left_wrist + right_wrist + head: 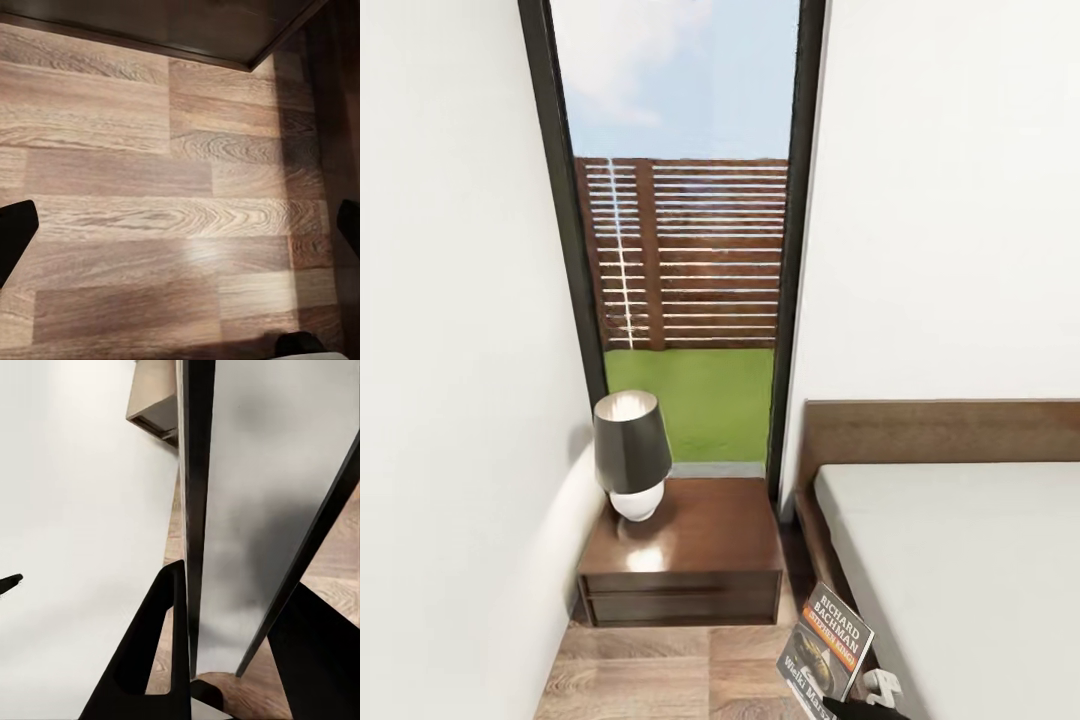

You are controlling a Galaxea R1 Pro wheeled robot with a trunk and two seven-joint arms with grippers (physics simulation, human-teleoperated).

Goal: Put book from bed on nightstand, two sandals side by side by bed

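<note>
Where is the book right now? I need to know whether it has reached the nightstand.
Not yet: in the head view the book is held upright low at right, over the floor between the nightstand and the bed.

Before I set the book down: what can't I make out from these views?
- Book: lower part cut off by the head view's bottom edge.
- Right gripper: in the right wrist view the book's edge sits between its fingers; contact unclear.
- Nightstand: the lamp hides its back corner.
</note>
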